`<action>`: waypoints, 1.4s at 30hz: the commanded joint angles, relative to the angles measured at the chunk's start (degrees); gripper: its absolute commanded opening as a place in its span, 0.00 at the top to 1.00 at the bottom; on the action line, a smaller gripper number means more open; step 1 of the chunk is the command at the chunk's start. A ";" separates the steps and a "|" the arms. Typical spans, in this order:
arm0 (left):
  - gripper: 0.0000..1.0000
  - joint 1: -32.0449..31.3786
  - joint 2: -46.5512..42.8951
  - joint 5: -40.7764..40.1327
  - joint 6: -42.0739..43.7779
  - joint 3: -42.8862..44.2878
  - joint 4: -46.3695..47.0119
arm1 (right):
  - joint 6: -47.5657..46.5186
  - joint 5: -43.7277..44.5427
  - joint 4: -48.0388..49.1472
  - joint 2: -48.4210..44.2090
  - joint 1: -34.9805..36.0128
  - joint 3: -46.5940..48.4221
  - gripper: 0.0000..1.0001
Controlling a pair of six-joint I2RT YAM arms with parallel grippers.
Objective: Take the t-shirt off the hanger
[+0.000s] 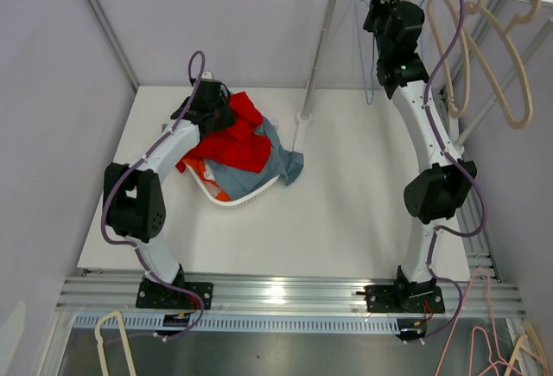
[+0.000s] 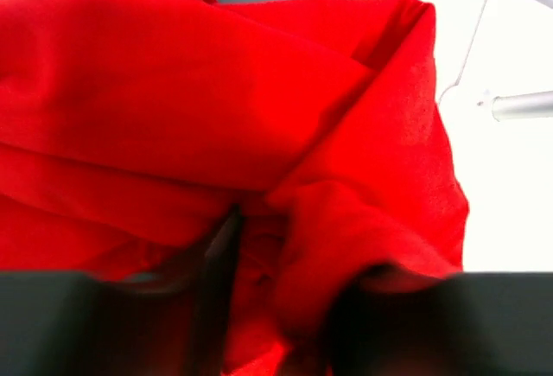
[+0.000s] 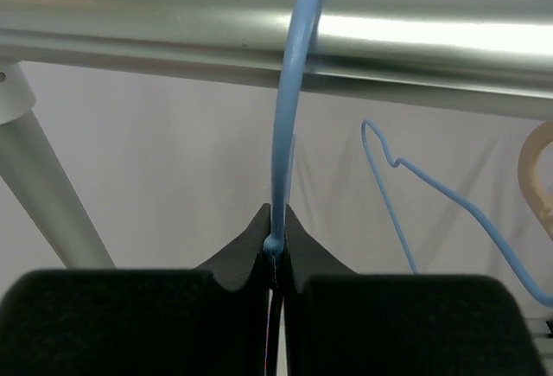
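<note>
T-shirt [image 2: 216,108], red, lies between parted left fingers [image 2: 218,281]; right fingers [image 3: 242,268] pinch blue hanger [image 3: 289,117].

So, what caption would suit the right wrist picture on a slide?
Right gripper shut on the blue hanger, hooked over the metal rail.

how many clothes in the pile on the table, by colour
red t-shirt: 1
grey-blue cloth: 1
orange cloth: 1
total: 3
</note>
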 commanded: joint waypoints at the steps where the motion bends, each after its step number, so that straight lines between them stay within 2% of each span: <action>1: 0.53 0.28 -0.20 2.64 -0.66 -0.85 1.85 | 0.30 2.06 -0.94 -3.59 -0.12 -4.55 0.92; 2: 0.38 0.28 -0.64 2.56 -0.49 -1.29 2.12 | 0.30 2.15 -0.76 -4.73 0.05 -5.09 0.86; 4: 0.30 0.28 -2.83 2.12 -0.22 -2.43 3.69 | -0.40 2.59 -0.67 -5.62 -0.03 -5.71 0.76; 5: 0.25 0.28 -3.62 1.94 0.30 -2.61 4.05 | -1.19 2.94 -0.67 -6.14 0.06 -5.28 0.75; 7: 0.25 0.28 -5.03 1.51 1.01 -0.17 3.53 | -1.37 3.21 -1.72 -6.76 0.23 -4.40 0.74; 9: 0.24 0.28 -5.30 0.54 1.97 2.04 0.90 | -1.81 3.47 -3.21 -7.55 0.23 -2.64 0.68; 10: 0.23 0.28 -5.47 0.36 2.32 5.88 -0.16 | -2.07 3.82 -3.83 -7.82 0.32 -2.20 0.65; 13: 0.21 0.20 -7.48 -0.52 3.47 9.68 -3.24 | -3.92 5.22 -5.41 -9.83 1.02 -2.02 0.54; 15: 0.17 -0.33 -9.77 -1.66 4.17 9.62 -3.16 | -6.19 8.73 -7.25 -11.41 1.90 -1.85 0.42; 16: 0.14 -0.85 -12.48 -2.18 4.52 9.61 -2.89 | -7.08 10.05 -7.87 -12.12 2.86 -1.85 0.32; 17: 0.09 -1.21 -13.81 -2.80 5.22 8.56 -2.80 | -7.70 12.76 -8.57 -12.82 3.39 -2.02 0.29; 20: 0.03 -1.74 -18.11 -4.30 5.67 6.98 -2.80 | -8.32 16.47 -12.00 -15.54 4.80 -2.72 0.18; 24: 0.00 -1.65 -21.03 -5.44 6.28 3.55 -3.15 | -7.09 19.02 -14.99 -20.46 6.21 -6.58 0.12; 30: 0.01 -1.65 -21.30 -7.55 6.46 1.18 -5.87 | -5.51 23.68 -16.23 -30.83 11.55 -16.77 0.09; 34: 0.00 -2.52 -24.88 -5.53 1.39 -3.73 -8.16 | -2.61 24.83 -17.37 -38.13 16.13 -23.98 0.09; 36: 0.00 -5.50 -28.83 -7.79 1.01 -8.81 -6.15 | -0.24 24.22 -18.16 -42.59 18.15 -28.90 0.08; 38: 0.01 -12.44 -36.47 -14.80 2.41 -15.39 -3.61 | 2.31 22.73 -17.99 -46.12 19.48 -33.20 0.05; 40: 0.01 -18.22 -44.44 -17.99 3.64 -17.89 -3.33 | 5.03 19.75 -17.46 -51.74 21.31 -40.23 0.02; 42: 0.01 -20.97 -49.31 -19.77 3.91 -21.50 -4.90 | 7.67 17.55 -18.33 -56.39 22.64 -45.67 0.01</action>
